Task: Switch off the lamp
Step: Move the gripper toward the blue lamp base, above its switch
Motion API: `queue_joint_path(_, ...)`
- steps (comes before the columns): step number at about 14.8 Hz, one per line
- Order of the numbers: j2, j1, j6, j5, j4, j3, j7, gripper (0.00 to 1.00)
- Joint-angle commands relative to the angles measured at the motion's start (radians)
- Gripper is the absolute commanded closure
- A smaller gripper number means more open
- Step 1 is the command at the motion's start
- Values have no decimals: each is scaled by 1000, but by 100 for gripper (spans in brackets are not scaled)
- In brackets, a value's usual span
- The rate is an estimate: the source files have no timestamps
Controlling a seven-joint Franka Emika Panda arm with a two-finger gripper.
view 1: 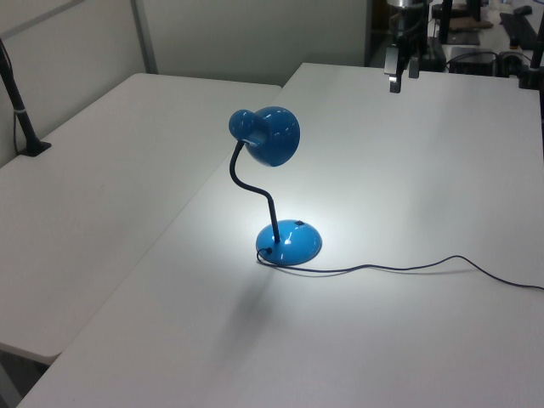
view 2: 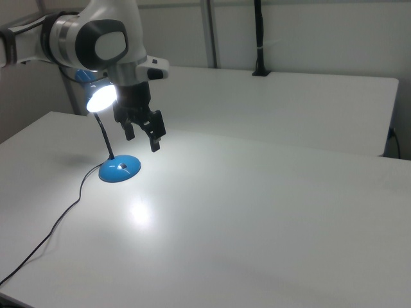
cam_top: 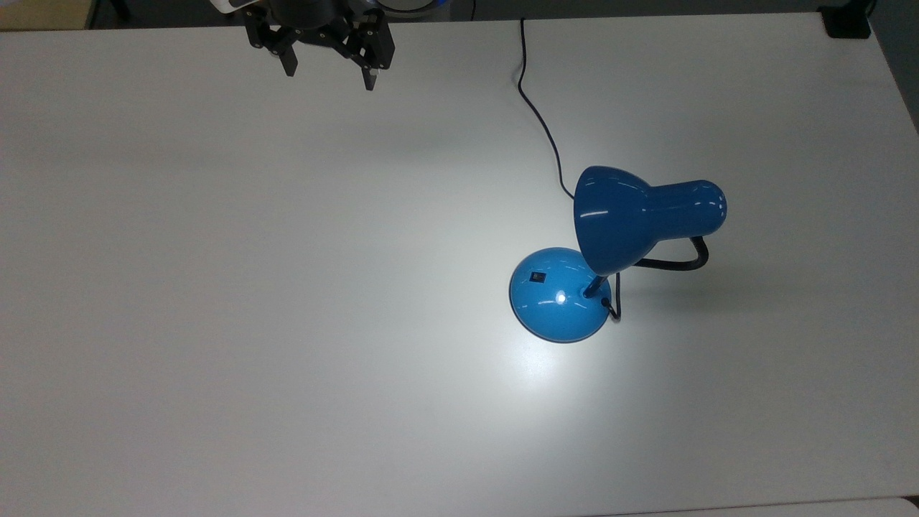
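The lamp is lit; its glossy blue shade (cam_top: 632, 215) hangs over a round blue base (cam_top: 556, 305) with a small black switch (cam_top: 537, 276). A bright pool of light lies on the white table (cam_top: 215, 287) around the base. In the right view the bulb (view 2: 101, 97) glows above the base (view 2: 120, 170). My gripper (cam_top: 329, 75) hangs open and holds nothing, at the table's far edge well to the top view's left of the lamp. In the left view the gripper (view 1: 403, 75) is far behind the shade (view 1: 268, 136) and base (view 1: 289, 242). It hangs (view 2: 142, 138) in the air in the right view.
The lamp's black cord (cam_top: 538, 108) runs from the base to the top view's upper edge. A second white table (view 1: 102, 170) adjoins this one. A black post (view 2: 259, 38) is clamped at that table's far side. A black block (cam_top: 847, 21) sits at the top view's upper right corner.
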Motion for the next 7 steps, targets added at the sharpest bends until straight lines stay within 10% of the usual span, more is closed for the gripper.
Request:
queue_joint_path(1,35,6,-25,-2,10,0,-84,0)
queue_joint_path(6,35,6,-23,-2,10,0,-88,0)
queue_joint_path(7,35,7,-23,-2,10,0,-120,12)
